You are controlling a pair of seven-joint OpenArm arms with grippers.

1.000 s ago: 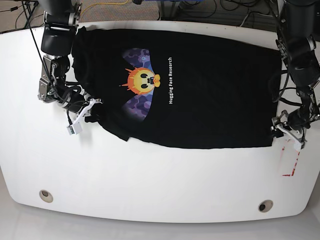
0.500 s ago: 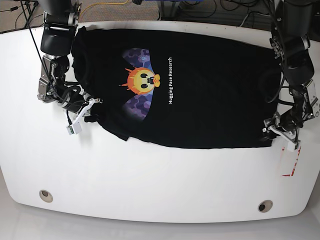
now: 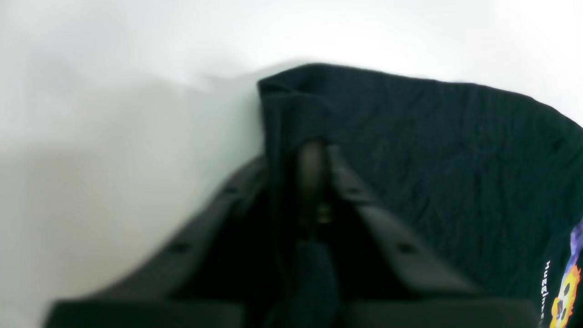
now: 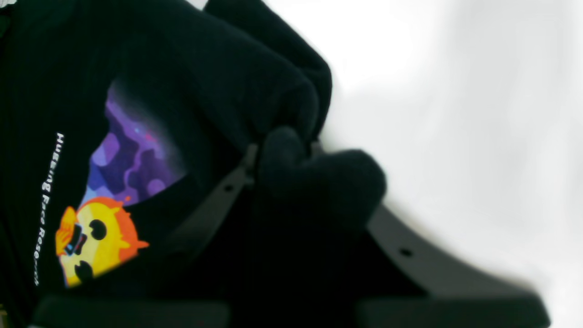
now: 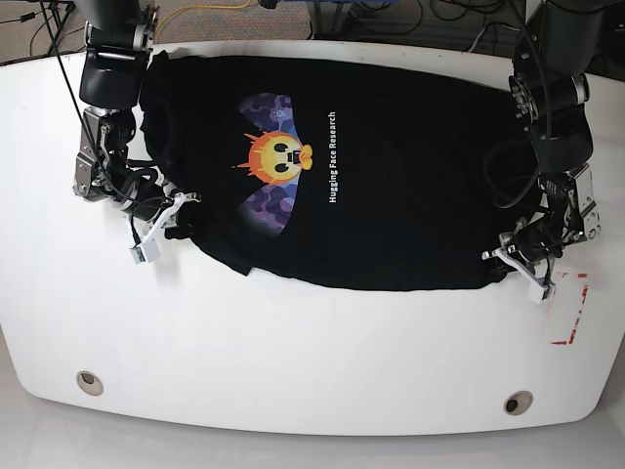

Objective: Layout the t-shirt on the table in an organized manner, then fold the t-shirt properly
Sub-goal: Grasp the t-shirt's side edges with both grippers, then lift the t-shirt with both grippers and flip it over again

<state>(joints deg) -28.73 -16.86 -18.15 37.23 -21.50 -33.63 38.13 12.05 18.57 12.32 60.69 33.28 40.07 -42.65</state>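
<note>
Both wrist views are blurred and mostly cloth. Left gripper [image 3: 314,157]: jaws pressed together on a fold at the t-shirt [image 5: 371,166] hem corner; the tips are buried in fabric, hard to see. Right gripper [image 4: 282,150]: clamped on a bunched sleeve, a wad of cloth covering the jaws. The shirt lies print-up across the far half of the counter [image 5: 293,352], with the orange face [image 5: 281,156] and white lettering [image 5: 333,156] showing. Its top edge is partly hidden by the arms. Red tape rectangle [image 5: 571,311] just beside the left gripper, two grommet holes [image 5: 90,381] near the front edge, cables [image 5: 391,20] behind.
</note>
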